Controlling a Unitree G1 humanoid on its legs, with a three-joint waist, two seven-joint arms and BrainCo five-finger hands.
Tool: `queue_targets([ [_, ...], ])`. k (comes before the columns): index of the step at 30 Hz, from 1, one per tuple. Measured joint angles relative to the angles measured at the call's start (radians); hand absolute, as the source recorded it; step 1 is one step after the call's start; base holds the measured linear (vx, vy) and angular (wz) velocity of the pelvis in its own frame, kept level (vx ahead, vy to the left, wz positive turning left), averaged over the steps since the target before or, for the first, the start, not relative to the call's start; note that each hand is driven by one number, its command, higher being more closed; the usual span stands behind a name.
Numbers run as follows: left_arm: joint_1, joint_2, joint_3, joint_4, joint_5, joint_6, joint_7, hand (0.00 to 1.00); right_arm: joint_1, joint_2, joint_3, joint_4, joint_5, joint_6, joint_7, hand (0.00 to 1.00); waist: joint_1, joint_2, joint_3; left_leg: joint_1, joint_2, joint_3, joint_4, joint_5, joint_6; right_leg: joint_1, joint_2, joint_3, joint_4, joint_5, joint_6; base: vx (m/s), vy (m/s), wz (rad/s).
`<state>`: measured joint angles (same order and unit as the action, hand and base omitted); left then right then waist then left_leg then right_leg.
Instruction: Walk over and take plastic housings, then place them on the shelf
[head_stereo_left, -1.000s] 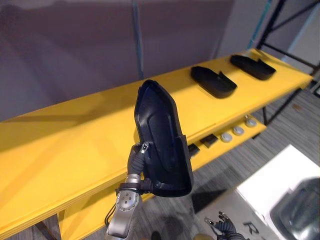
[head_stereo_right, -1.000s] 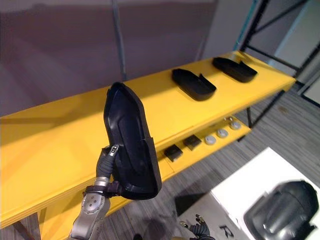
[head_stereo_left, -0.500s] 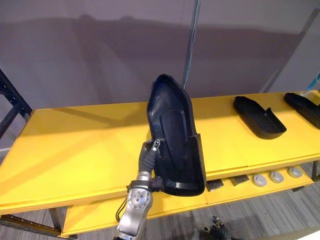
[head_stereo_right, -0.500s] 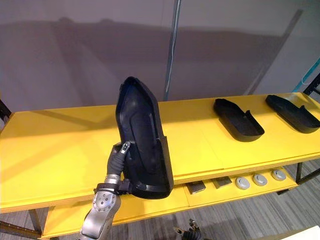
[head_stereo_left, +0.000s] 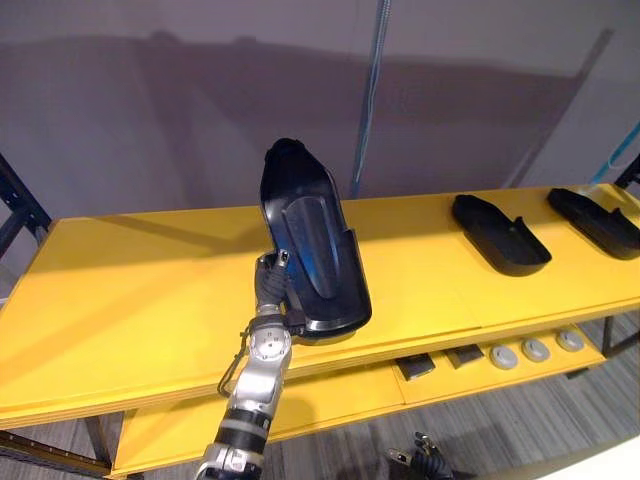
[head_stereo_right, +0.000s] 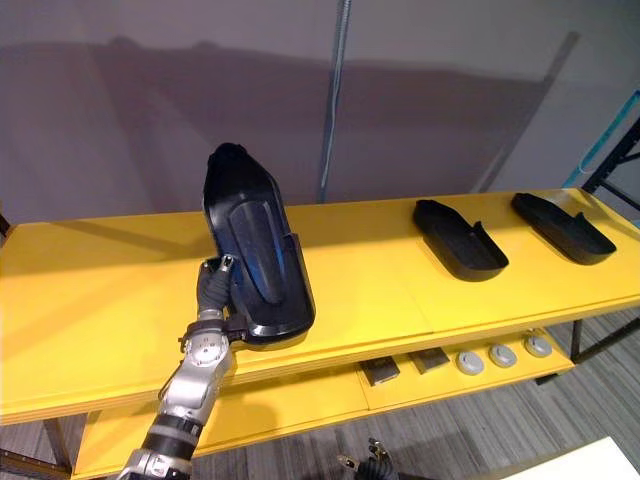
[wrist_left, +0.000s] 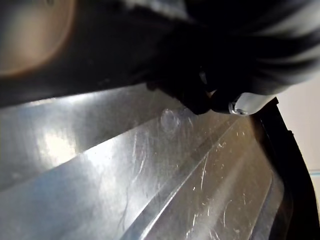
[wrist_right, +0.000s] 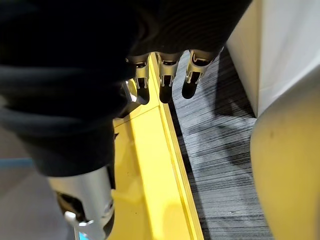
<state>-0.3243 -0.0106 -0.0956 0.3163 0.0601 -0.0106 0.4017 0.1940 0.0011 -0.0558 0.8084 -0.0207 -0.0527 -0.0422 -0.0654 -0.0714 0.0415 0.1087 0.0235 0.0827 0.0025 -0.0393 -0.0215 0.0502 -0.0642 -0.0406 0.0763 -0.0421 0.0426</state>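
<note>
A plain grey wall stands behind a long yellow shelf, with a thin metal post running up it. Dark metal uprights frame the shelf's ends, and grey striped carpet covers the floor below.

Our left arm rises forward from low on our left, the silver forearm nearly straight up to the wrist. Above the wrist, our left hand is closed, its dark-covered fingers curled onto the lower edge of the plastic housing. The housing stands upright above the hand and beside it. Our right hand hangs low by our side. Its fingers are loose and only slightly bent, and they hold nothing.
</note>
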Motion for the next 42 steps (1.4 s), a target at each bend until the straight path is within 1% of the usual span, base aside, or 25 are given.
queue_targets([
  [2,-0.040,0.015,0.005,0.057,0.000,0.017,0.001,1.00,-0.003,-0.007,0.001,-0.001,0.000,0.000,0.005,0.00,-0.019,0.001,0.001,0.000,0.001,0.001,-0.029,0.022,-0.004,-0.004,0.004,0.003,-0.022,0.022,-0.001,-0.17,-0.018,-0.03],
  [6,-0.102,0.023,0.032,0.150,0.000,0.035,0.001,1.00,-0.010,-0.007,0.008,-0.004,0.001,0.000,0.007,0.00,-0.038,0.001,0.007,-0.002,0.004,0.008,-0.072,0.047,-0.016,-0.020,0.011,0.010,-0.046,0.036,-0.005,-0.10,-0.008,-0.06],
  [9,-0.140,0.024,0.055,0.229,-0.003,0.047,0.004,1.00,-0.015,-0.009,0.018,-0.005,0.000,-0.001,0.007,0.00,-0.040,0.004,0.011,-0.002,0.011,0.025,-0.087,0.051,-0.022,-0.030,0.020,0.028,-0.052,0.038,-0.004,-0.03,-0.011,-0.14],
  [12,-0.183,0.025,0.075,0.301,-0.027,0.066,0.006,1.00,-0.032,-0.010,0.019,-0.004,0.001,-0.001,0.007,0.00,-0.064,0.006,0.029,-0.003,0.014,0.025,-0.089,0.054,-0.025,-0.032,0.024,0.028,-0.050,0.042,-0.008,0.04,-0.014,-0.03],
  [13,-0.197,0.025,0.080,0.323,-0.040,0.068,0.004,1.00,-0.037,-0.010,0.019,-0.005,0.001,-0.001,0.007,0.00,-0.068,0.007,0.035,-0.003,0.015,0.026,-0.089,0.056,-0.021,-0.033,0.025,0.028,-0.050,0.044,-0.006,0.07,-0.005,-0.02],
  [16,-0.264,0.020,0.088,0.372,-0.040,0.070,0.004,1.00,-0.042,-0.010,0.018,-0.005,0.001,-0.001,0.007,0.00,-0.071,0.012,0.042,-0.004,0.016,0.028,-0.088,0.054,-0.024,-0.035,0.027,0.029,-0.050,0.039,-0.011,0.07,0.003,-0.01],
  [19,-0.314,0.020,0.106,0.412,-0.040,0.074,0.004,1.00,-0.054,-0.012,0.018,-0.005,0.001,-0.004,0.009,0.00,-0.089,0.023,0.053,-0.004,0.016,0.033,-0.088,0.053,-0.026,-0.036,0.028,0.031,-0.050,0.036,-0.014,0.06,0.008,-0.05],
  [20,-0.327,0.016,0.109,0.418,-0.041,0.074,0.005,0.00,-0.058,-0.012,0.018,-0.005,0.002,-0.004,0.011,0.00,-0.091,0.027,0.057,-0.004,0.016,0.034,-0.088,0.053,-0.026,-0.037,0.028,0.032,-0.050,0.035,-0.016,0.03,0.009,-0.07],
  [27,-0.375,0.000,0.110,0.450,-0.042,0.074,0.007,0.00,-0.066,-0.012,0.017,-0.005,0.002,-0.006,0.012,0.00,-0.095,0.030,0.073,-0.004,0.022,0.036,-0.088,0.048,-0.033,-0.042,0.033,0.036,-0.049,0.034,-0.017,-0.02,0.003,-0.02],
  [30,-0.375,-0.002,0.120,0.450,-0.050,0.074,0.011,0.00,-0.068,-0.012,0.018,-0.007,0.002,-0.008,0.012,0.00,-0.105,0.032,0.073,-0.004,0.024,0.035,-0.088,0.045,-0.037,-0.043,0.035,0.036,-0.048,0.034,-0.016,-0.04,0.004,0.00],
  [32,-0.375,-0.005,0.131,0.450,-0.061,0.074,0.026,0.00,-0.070,-0.012,0.017,-0.008,0.002,-0.009,0.012,0.00,-0.113,0.034,0.075,-0.004,0.025,0.035,-0.088,0.045,-0.037,-0.043,0.036,0.036,-0.047,0.034,-0.016,-0.03,0.005,0.00],
  [37,-0.375,-0.016,0.139,0.428,-0.106,0.073,0.051,0.00,-0.075,-0.013,0.016,-0.008,0.002,-0.009,0.012,0.00,-0.113,0.042,0.080,-0.004,0.027,0.032,-0.088,0.045,-0.037,-0.040,0.038,0.033,-0.049,0.034,-0.016,0.00,0.000,0.00],
  [42,-0.349,-0.020,0.148,0.336,-0.147,0.072,0.091,0.00,-0.081,-0.017,0.018,-0.008,0.002,-0.009,0.012,0.00,-0.113,0.050,0.086,-0.005,0.027,0.031,-0.088,0.046,-0.036,-0.039,0.038,0.031,-0.050,0.034,-0.016,0.00,0.000,0.00],
])
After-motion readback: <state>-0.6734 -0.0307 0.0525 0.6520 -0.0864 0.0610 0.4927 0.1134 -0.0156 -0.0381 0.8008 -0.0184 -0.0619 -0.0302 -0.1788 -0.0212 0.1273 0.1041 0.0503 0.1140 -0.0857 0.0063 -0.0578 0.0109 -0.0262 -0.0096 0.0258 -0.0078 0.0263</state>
